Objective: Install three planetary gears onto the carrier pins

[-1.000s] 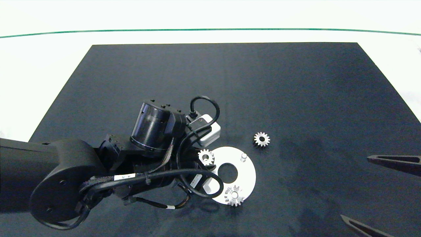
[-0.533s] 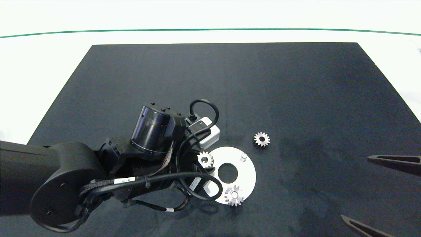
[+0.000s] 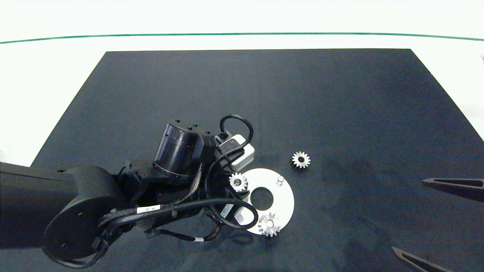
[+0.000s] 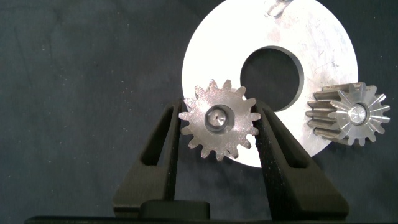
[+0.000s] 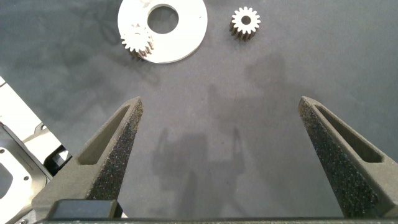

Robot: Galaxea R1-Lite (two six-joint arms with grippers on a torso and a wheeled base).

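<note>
My left gripper (image 4: 217, 109) is shut on one planetary gear (image 4: 219, 119), a small silvery spur gear, at the edge of the white carrier disc (image 4: 323, 50). A whitish pin tip shows inside that gear's centre hole. A second gear (image 4: 351, 115) sits on another pin of the disc. The third carrier pin (image 3: 280, 180) stands bare. In the head view the held gear (image 3: 238, 181) is at the disc's (image 3: 285, 206) left edge, and a third gear (image 3: 301, 159) lies loose on the mat to the upper right. My right gripper (image 5: 221, 102) is open and away at the right.
A black mat (image 3: 340, 105) covers the white table (image 3: 45, 75). The left arm's wrist and cables (image 3: 181, 151) hang over the disc's left side. The right gripper's fingers (image 3: 453, 187) enter from the right edge.
The left wrist has shifted a little, and the held gear has stayed at the disc's left edge. The right arm and the other two gears have not moved.
</note>
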